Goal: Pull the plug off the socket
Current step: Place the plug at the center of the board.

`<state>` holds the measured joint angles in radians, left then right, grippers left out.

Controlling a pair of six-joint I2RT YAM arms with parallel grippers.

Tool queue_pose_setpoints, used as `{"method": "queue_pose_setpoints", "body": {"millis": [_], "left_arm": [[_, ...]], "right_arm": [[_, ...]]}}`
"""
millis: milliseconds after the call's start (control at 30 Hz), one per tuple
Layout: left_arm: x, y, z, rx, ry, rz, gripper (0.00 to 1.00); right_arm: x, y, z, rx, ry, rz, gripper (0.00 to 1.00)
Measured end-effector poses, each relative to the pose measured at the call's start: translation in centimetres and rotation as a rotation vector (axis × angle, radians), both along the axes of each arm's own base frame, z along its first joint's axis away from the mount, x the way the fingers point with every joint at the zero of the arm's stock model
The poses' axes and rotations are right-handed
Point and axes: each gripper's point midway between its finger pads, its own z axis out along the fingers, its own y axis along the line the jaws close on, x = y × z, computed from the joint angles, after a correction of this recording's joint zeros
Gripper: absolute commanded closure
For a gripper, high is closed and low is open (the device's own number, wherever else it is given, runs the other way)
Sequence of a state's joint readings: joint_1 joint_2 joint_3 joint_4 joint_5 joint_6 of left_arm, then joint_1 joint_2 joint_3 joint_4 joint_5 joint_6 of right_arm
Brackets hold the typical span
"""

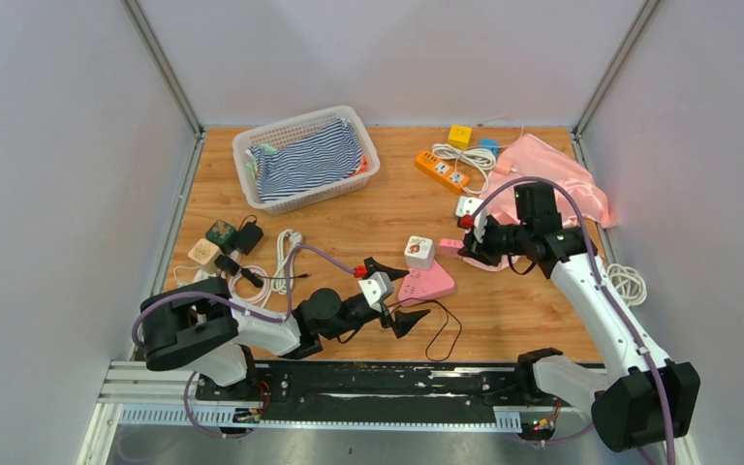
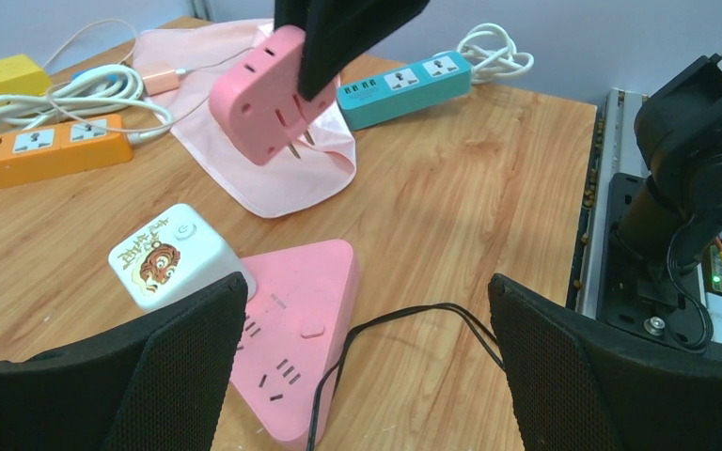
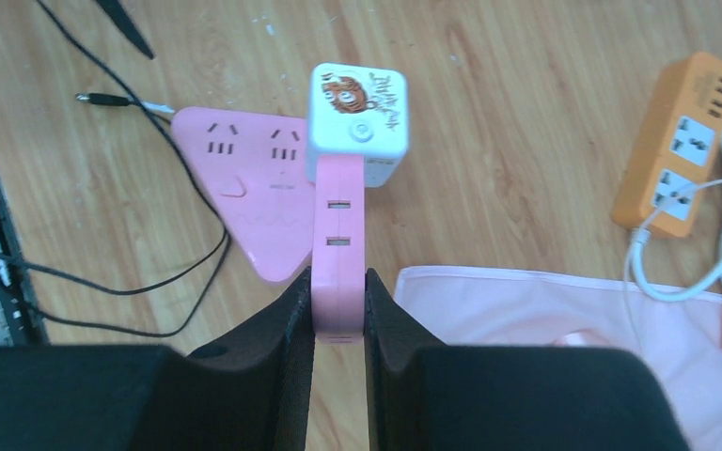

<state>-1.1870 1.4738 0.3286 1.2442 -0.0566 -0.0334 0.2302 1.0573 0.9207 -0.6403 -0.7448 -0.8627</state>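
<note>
1. Where the left arm lies low over the table, the left gripper has its jaws spread wide and grips nothing.
2. Between those jaws in the left wrist view runs a black cable, looping across the wood to the near corner of the socket.
3. That socket is a pink triangular block lying flat on the table, slots facing up and one corner covered.
4. On that corner stands a white cube with a cartoon print on top.
5. Beyond it, the right gripper is clamped on the flat sides of the pink plug.
6. Held clear of the table and apart from the socket, the plug is tilted; its long axis runs straight out from the fingers toward the cube, and its metal prongs point down and toward the arm bases.
7. Under and behind it lies a pink cloth.
8. Farther back sit an orange power strip with coiled white cord and, in the left wrist view, a teal power strip.
9. At the far left is a white basket holding striped fabric.
</note>
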Motion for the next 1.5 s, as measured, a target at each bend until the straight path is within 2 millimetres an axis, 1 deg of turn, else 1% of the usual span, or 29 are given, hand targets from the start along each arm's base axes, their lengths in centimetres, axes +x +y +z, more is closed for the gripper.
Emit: {"method": "queue_pose_setpoints", "body": {"millis": [167,300,467,633,800,933,1067,1167,1367,1500], "left_arm": [[0.0,0.0,0.1,-0.004,-0.001,0.001,0.0],[0.0,0.0,0.1,-0.004,-0.001,0.001,0.0],[0.0,0.0,0.1,-0.004,-0.001,0.002,0.0],[0.1,0.0,0.1,-0.004,0.0,0.004,0.0],[0.1,0.0,0.1,-0.006,0.0,0.006,0.0],[0.1,0.1,0.2,-0.011,0.001,0.008,0.0],[0.1,0.2,0.1,-0.008,0.003,0.008,0.0],[0.1,0.2,0.0,-0.008,0.009,0.011,0.0],[0.5,0.4,-0.2,-0.016,0.04,0.042,0.0],[0.9,0.7,-0.2,-0.025,0.077,0.065,0.0]], "right_arm": [[2.0,-0.5,1.1,-0.009,-0.045,-0.062,1.0],[3.5,-0.5,1.5,-0.015,-0.05,-0.091,1.0],[5.3,-0.5,1.4,-0.027,-0.032,-0.121,1.0],[6.1,-0.8,0.8,-0.045,-0.013,-0.155,1.0],[7.3,-1.6,1.0,-0.054,-0.028,-0.239,1.0],[8.3,-3.3,0.6,-0.062,-0.042,-0.351,1.0],[8.1,-5.4,0.0,-0.068,-0.049,-0.45,1.0],[7.4,-6.7,0.1,-0.067,-0.074,-0.495,1.0],[6.1,-9.1,1.6,-0.09,-0.174,-0.572,1.0],[4.8,-11.7,2.2,-0.126,-0.233,-0.648,1.0]]}}
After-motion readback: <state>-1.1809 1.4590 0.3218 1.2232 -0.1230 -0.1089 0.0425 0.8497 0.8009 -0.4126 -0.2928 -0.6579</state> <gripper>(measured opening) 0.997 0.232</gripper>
